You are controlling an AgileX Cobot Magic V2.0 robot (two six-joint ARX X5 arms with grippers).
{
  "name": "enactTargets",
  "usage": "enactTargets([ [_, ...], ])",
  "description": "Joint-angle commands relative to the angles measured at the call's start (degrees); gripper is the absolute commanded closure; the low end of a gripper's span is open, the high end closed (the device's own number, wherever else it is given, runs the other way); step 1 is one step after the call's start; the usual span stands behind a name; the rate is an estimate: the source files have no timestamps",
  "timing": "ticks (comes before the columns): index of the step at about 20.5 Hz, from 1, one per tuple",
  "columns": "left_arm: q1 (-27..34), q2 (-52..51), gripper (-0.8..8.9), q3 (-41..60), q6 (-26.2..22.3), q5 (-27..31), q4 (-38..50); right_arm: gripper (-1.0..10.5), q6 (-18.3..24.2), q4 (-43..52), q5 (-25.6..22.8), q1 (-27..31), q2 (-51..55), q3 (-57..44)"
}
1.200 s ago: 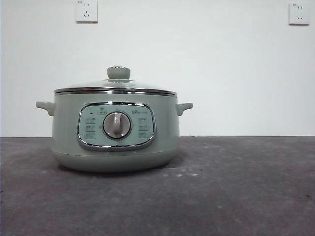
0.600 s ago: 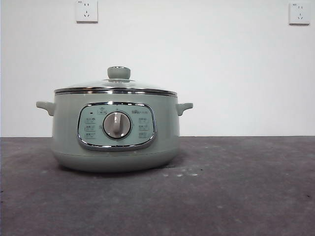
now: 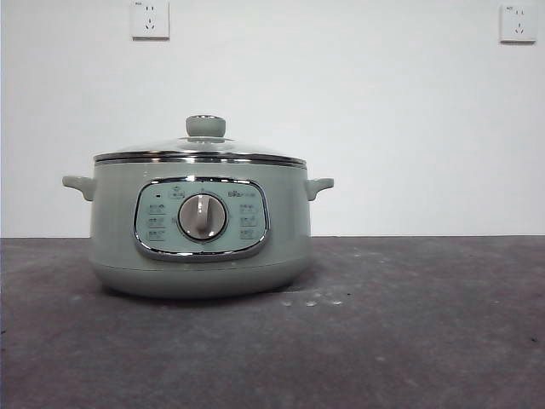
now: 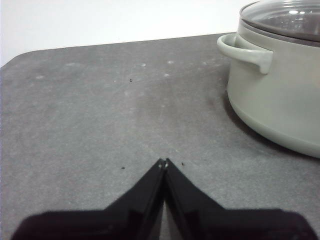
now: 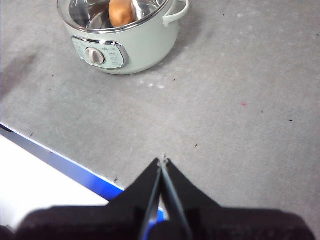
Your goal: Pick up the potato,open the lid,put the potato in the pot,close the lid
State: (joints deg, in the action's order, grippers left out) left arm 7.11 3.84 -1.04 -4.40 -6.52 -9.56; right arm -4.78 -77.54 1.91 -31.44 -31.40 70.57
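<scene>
The potato sits inside the pot under the seated lid. Both the left gripper and the right gripper are pinched together, empty, well clear. The glass lid looks breakable and slick; its knob is the hold.

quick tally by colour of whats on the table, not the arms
Sage green: 1, the pot, with the lid and its green knob sitting on it
Orange-brown: 1, the potato, inside the pot under the glass
Total: 2 things, or 3 counting the lid on its own

A lab: bare white wall, sockets, grey table.
</scene>
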Motion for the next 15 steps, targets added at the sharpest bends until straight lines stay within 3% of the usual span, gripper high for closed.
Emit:
enactTargets([
  [1, 0.2, 0.2, 8.17, 0.6, 0.5, 0.2, 0.4, 9.5, -0.6, -1.3, 0.0, 0.0, 0.0, -0.5],
  [4, 0.2, 0.3, 8.17, 0.6, 0.5, 0.2, 0.4, 9.5, 5.3, 4.9, -5.0, 1.5, 0.4, -0.8],
  [7, 0.2, 0.3, 8.17, 0.6, 0.5, 0.2, 0.4, 9.5, 10.0, 20.6, 0.8, 10.2, 3.1, -3.7],
  [12, 0.2, 0.3, 8.17, 0.6, 0.5, 0.2, 0.4, 9.5, 11.5, 45.8, 4.9, 24.5, 10.7, -21.4],
  [15, 0.2, 0.3, 8.17, 0.6, 0.5, 0.2, 0.4, 9.5, 11.5, 56.2, 5.2, 27.7, 15.2, -33.5],
])
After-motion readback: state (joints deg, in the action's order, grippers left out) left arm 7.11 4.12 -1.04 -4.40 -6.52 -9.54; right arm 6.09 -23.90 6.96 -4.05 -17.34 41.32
